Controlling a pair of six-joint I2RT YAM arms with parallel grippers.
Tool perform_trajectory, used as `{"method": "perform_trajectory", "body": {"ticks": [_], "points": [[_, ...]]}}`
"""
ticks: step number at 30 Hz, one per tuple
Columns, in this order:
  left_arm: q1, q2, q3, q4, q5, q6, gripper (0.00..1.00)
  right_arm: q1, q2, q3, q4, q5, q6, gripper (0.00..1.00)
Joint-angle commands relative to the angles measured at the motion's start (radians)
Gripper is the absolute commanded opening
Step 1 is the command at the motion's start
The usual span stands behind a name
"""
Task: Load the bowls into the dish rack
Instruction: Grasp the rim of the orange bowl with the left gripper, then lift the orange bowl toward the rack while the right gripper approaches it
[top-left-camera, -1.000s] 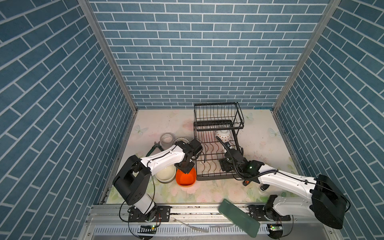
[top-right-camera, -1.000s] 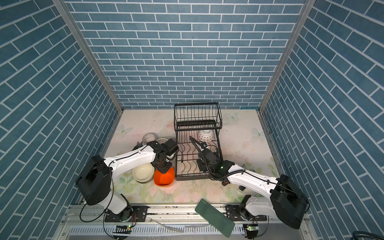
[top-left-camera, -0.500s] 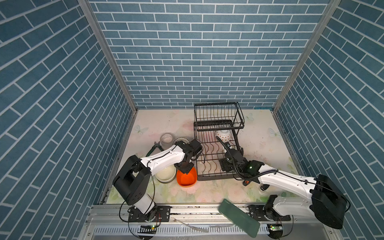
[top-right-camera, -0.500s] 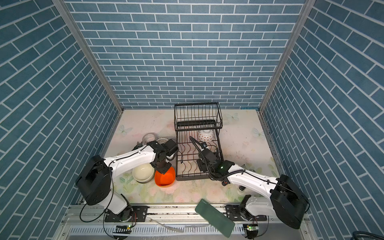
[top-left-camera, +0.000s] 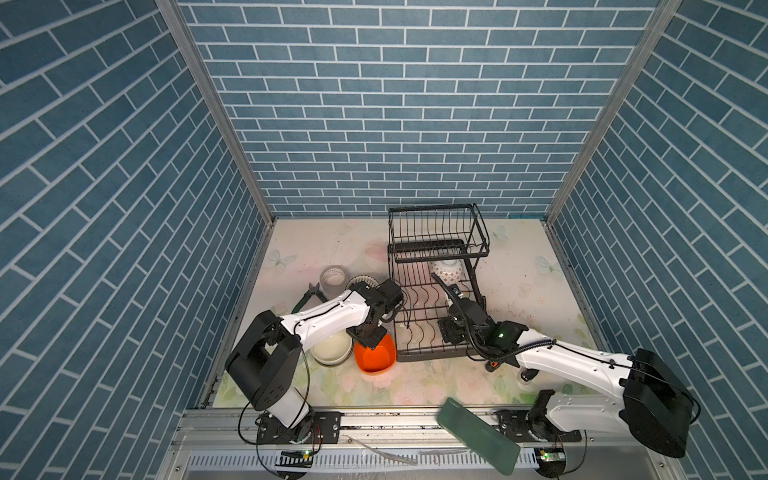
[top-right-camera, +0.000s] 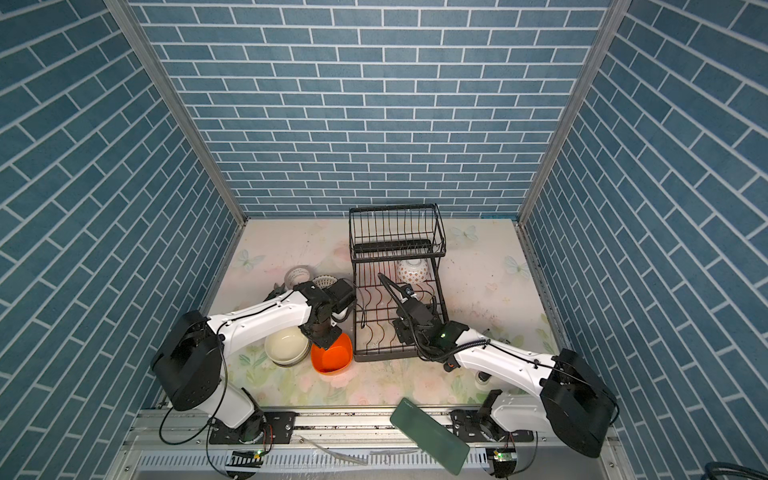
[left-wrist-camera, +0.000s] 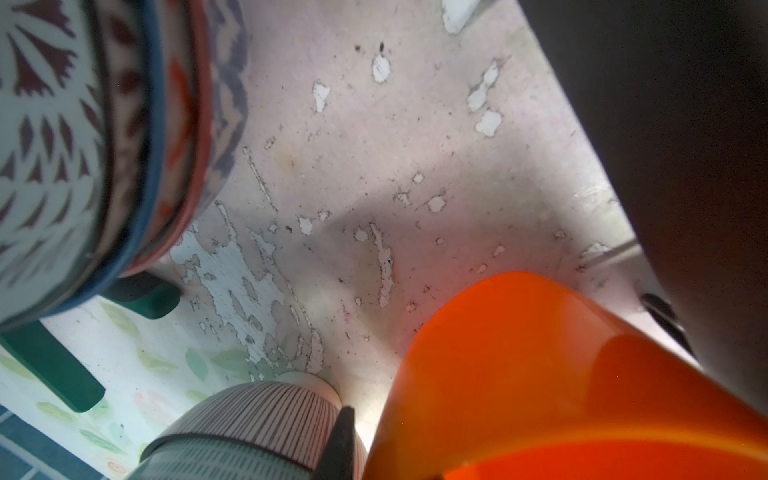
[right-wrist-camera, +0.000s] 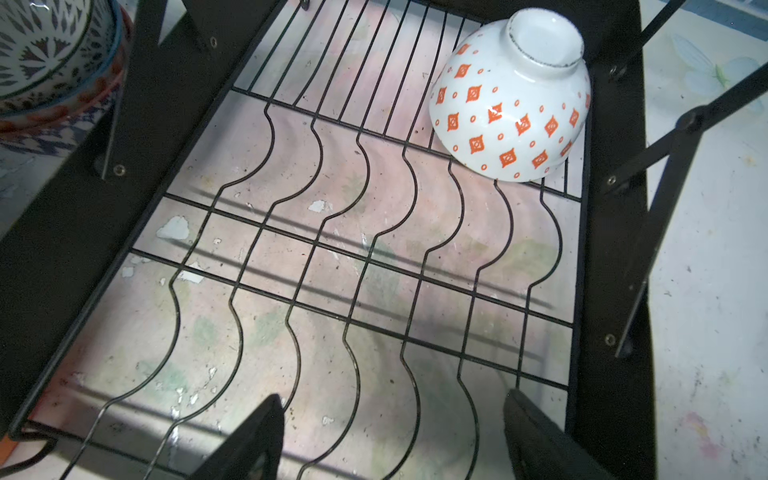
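Bowls: we count one orange-diamond bowl (top-left-camera: 446, 270) upside down in dish rack (top-left-camera: 430, 246) lower tier, 1 o'clock corner; one orange bowl (top-left-camera: 376, 359), two stacked cream-inside bowls (top-left-camera: 330, 347) on table (top-left-camera: 519, 266) at rack's 8 o'clock. Two grippers: left gripper (top-left-camera: 372, 340) straddles orange bowl's rim, gap narrow, clamped or not we cannot tell; right gripper (right-wrist-camera: 392, 440) spread wide, empty, over lower tier.

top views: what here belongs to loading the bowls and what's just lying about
Job:
black wire dish rack
orange rounded-square plastic bowl
two stacked patterned bowls, cream inside
white bowl with orange diamonds
stacked patterned ceramic bowls

Lying about:
white tape roll
green-handled pliers
dark green flat slab
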Motion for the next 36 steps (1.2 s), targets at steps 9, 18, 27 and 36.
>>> {"method": "perform_trajectory", "body": {"ticks": [9, 18, 27, 36], "points": [[-0.005, -0.035, 0.015, 0.036, 0.007, -0.006, 0.14, 0.014, -0.018, -0.024, 0.007, 0.028, 0.036, 0.83], [-0.005, -0.058, 0.031, 0.026, 0.007, -0.001, 0.07, 0.016, -0.026, -0.030, 0.013, 0.027, 0.041, 0.82], [-0.005, -0.071, 0.064, -0.004, 0.002, 0.004, 0.00, 0.018, -0.029, -0.018, 0.024, -0.006, 0.047, 0.82], [-0.005, -0.141, 0.083, -0.010, 0.016, 0.004, 0.00, 0.018, -0.051, -0.012, 0.039, -0.054, 0.069, 0.83]]}}
